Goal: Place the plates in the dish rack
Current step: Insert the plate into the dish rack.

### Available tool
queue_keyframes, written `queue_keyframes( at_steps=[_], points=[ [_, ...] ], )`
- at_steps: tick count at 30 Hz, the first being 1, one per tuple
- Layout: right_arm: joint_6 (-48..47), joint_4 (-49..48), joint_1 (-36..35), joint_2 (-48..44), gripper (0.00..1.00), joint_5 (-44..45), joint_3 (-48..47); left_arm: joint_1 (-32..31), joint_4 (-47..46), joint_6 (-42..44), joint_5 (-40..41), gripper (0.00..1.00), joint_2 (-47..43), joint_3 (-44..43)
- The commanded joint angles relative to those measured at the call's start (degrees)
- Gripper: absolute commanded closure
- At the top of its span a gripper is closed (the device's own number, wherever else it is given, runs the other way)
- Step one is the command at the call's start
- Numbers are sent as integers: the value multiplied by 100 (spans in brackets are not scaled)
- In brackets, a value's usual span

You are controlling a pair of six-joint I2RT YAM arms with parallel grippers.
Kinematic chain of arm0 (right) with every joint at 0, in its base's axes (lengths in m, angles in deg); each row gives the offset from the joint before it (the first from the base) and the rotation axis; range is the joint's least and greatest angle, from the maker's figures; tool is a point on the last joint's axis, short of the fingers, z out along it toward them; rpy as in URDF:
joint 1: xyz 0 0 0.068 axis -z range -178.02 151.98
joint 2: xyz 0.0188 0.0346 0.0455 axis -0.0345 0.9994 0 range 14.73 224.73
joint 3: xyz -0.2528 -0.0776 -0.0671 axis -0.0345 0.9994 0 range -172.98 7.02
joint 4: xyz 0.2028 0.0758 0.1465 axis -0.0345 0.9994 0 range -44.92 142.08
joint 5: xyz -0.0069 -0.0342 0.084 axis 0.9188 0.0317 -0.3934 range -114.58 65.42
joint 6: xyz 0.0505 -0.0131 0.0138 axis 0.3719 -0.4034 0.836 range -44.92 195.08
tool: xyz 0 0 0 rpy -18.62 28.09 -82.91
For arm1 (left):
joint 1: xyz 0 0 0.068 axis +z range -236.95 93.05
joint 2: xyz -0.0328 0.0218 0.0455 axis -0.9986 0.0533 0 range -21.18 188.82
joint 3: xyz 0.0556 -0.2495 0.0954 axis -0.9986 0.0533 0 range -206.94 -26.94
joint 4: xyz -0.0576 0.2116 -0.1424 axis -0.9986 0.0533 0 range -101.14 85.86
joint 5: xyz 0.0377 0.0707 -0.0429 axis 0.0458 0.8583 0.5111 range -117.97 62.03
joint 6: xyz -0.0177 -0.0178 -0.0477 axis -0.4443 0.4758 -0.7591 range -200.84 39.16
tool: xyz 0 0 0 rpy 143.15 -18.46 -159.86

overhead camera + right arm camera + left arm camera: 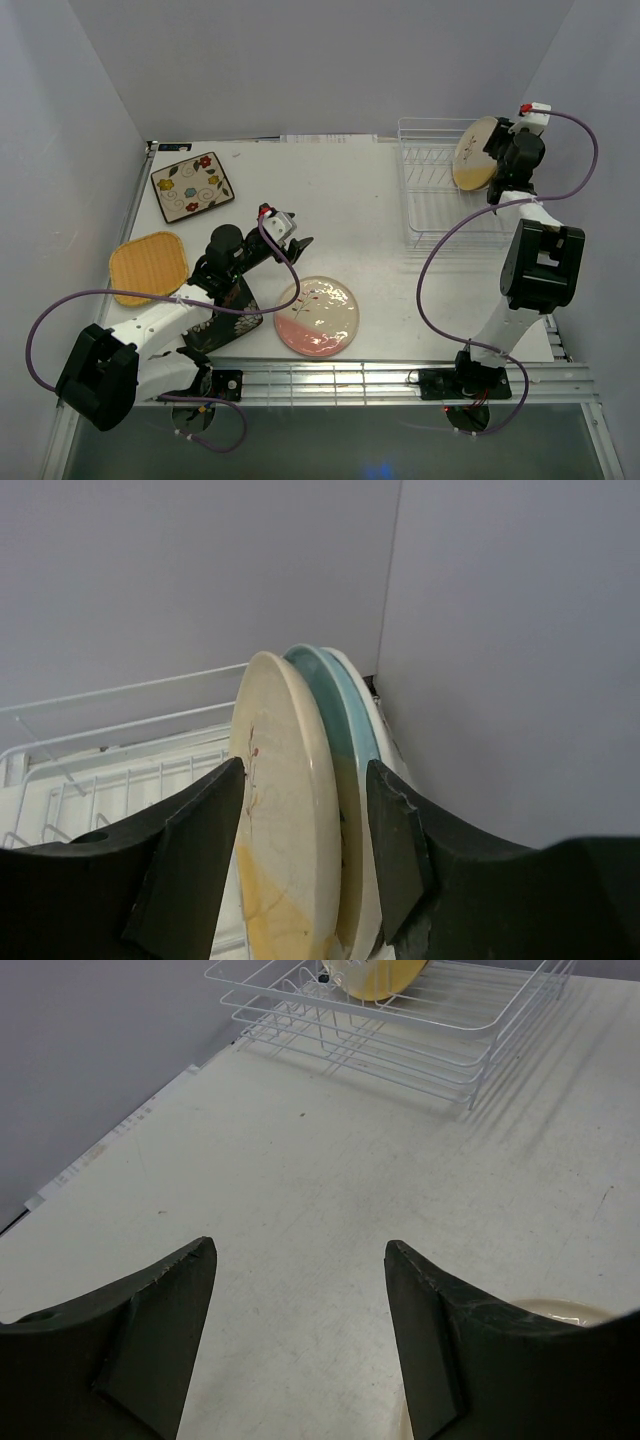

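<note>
Right gripper (305, 780) straddles the racked yellow-half plate (275, 730), jaws spread. It should rise straight, sparing the teal-rimmed plate (330, 690) — left gripper (300, 1255) spread, empty.

White matte worktop (350, 200), lightly scuffed, closed in along left, far and right edges by plain pale grey panels: left wall (50, 150), back wall (330, 60), right wall (600, 80). Slotted aluminium rail (340, 378) along near edge. Dark grey surface (400, 450) below that edge. Even, diffuse lighting; soft shadows.
</note>
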Motion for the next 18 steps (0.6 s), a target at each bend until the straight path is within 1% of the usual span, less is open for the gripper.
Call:
queue_keyframes(
  at_steps=[1,3,4,7,11,13,15,18],
  points=[
    [324,-172,-214,-648,42,947,11,15,38,-11,-95,21,-171,-10],
    [351,-190,-408,-841,38,1194,160,15,82,15,-148,21,-136,-28],
    [377,-146,-487,-894,37,1456,187,15,108,24,-165,20,-119,-46],
    [745,144,-742,-1105,36,1879,327,15,126,50,-227,20,-66,-63],
    [1605,417,-970,-1500,36,1942,705,15,231,24,-280,19,-4,-134],
    [1940,583,-1058,-1843,36,1986,898,6,249,33,-323,19,5,-142],
    [2378,680,-1321,-2237,36,2021,1197,6,249,24,-324,19,40,-160],
    [2757,1040,-1769,-2696,35,2284,1391,6,249,24,-332,19,92,-178]
  ],
)
